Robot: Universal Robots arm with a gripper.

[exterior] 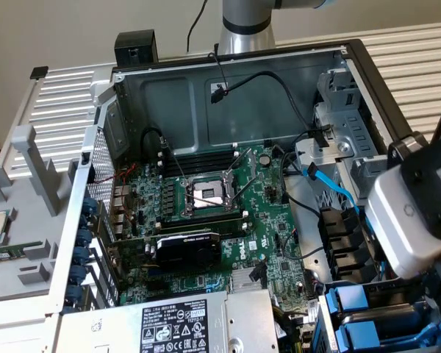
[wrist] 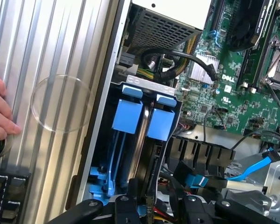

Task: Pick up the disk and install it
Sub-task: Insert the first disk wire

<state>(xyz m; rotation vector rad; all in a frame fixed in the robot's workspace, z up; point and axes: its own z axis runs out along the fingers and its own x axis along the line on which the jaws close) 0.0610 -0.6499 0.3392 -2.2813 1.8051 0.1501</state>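
The disk [wrist: 141, 154] stands on edge in the drive bay at the case's corner, its silver-grey face running from its blue carrier handle [wrist: 161, 122] back toward me. My gripper [wrist: 141, 206] sits over its near end, with its black fingers open. A second blue-handled carrier [wrist: 127, 114] stands in the slot beside it. In the exterior view the blue carriers [exterior: 353, 305] lie at the lower right, under my white wrist housing [exterior: 411, 220], which hides the fingers.
The open case holds the motherboard [exterior: 206, 198], a power supply [exterior: 184, 323] and a loose blue cable [wrist: 252, 168] beside the bay. A person's hand [wrist: 0, 112] rests on the ribbed metal surface [wrist: 46, 56] outside the case, near a keyboard [wrist: 7, 196].
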